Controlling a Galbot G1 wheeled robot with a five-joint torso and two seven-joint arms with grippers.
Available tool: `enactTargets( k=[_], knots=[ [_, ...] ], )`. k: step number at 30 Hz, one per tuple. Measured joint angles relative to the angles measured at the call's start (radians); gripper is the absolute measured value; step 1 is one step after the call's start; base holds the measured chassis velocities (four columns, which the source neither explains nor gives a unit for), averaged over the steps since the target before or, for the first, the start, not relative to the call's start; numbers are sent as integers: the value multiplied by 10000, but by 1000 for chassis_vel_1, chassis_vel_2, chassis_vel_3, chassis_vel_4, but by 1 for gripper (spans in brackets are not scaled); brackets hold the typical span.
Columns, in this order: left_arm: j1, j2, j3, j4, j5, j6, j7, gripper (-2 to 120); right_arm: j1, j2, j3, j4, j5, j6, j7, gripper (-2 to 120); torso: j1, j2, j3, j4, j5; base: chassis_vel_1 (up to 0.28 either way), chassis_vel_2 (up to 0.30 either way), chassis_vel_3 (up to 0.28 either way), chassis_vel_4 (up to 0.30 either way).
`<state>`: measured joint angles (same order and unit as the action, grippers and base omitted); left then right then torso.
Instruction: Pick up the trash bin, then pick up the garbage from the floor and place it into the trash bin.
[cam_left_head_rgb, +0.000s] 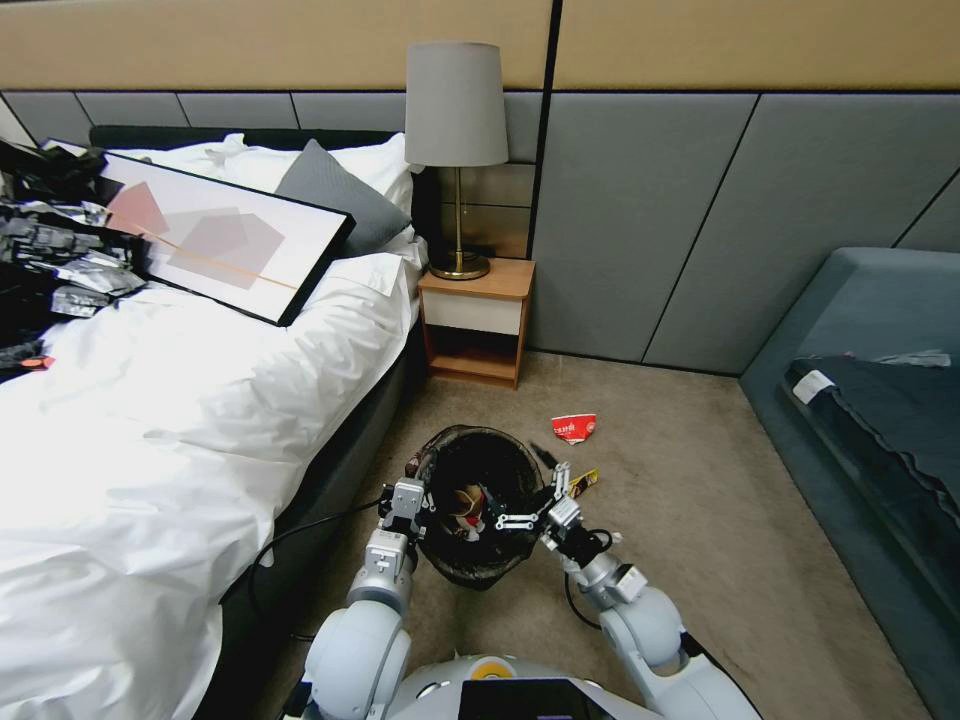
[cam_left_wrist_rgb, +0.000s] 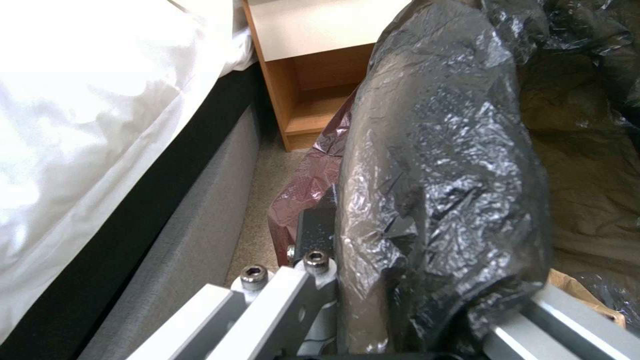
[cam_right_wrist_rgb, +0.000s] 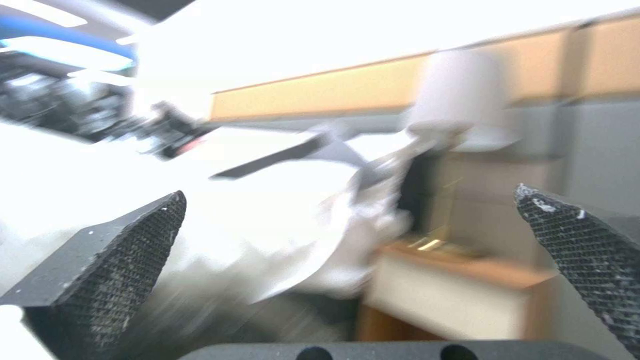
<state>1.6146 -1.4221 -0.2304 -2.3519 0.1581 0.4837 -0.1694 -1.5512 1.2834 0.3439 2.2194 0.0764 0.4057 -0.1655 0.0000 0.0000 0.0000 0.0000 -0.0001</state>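
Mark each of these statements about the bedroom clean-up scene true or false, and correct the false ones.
1. The left gripper is clamped on the rim of the trash bin. True.
2. The right gripper holds a piece of garbage. False: its fingers are spread apart with nothing between them, over the bin's right rim.
3. A crushed red-and-white cup lies on the carpet beyond the bin. True.
4. The bin is empty. False: brown and red litter already lies inside it.
5. The lamp stands on the bed. False: it stands on the wooden nightstand beside the bed.
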Motion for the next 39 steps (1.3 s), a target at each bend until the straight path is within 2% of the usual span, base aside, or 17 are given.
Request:
enactTargets(
  k=[1, 4, 11, 14, 18, 22, 39],
  knots=[
    [0, 0, 0, 0, 0, 0, 0, 1, 0, 0, 0, 0, 0, 0, 0, 114, 0, 0, 0, 0, 0, 0, 0, 0, 0],
    [2, -51, -71, 13, -25, -3, -6, 1, -447, 389, 275, 469, -244, -248, 1352, 114, -1, 0, 0, 0, -1, 0, 0, 0, 0],
    [0, -68, -146, 1, -88, -10, -22, 1, -1286, 875, 591, 572, -341, 43, 2120, 106, 0, 0, 0, -2, 0, 0, 0, 0, 0],
    [10, -105, -171, -14, -120, -23, -26, 1, -1559, 1179, 728, 487, -281, 370, 2277, 100, -1, 0, 0, -1, -1, 0, 0, 0, 0],
    [22, -140, -185, -27, -125, -37, -34, 1, -1785, 1595, 1177, 133, -476, 1070, 2261, 100, 0, 0, 0, -2, 0, 0, 0, 0, 0],
    [-15, -156, -186, -39, -144, -37, -36, 1, -1802, 1725, 1421, -135, -563, 1358, 2265, 100, 0, 0, -1, 0, 0, 0, 0, 0, 0],
    [-14, -174, -154, -56, -122, -14, -42, 1, -1323, 1789, 1631, -752, -105, 1185, 2207, 100, 0, -1, 0, 0, 0, 0, 0, 0, 0]
  ],
)
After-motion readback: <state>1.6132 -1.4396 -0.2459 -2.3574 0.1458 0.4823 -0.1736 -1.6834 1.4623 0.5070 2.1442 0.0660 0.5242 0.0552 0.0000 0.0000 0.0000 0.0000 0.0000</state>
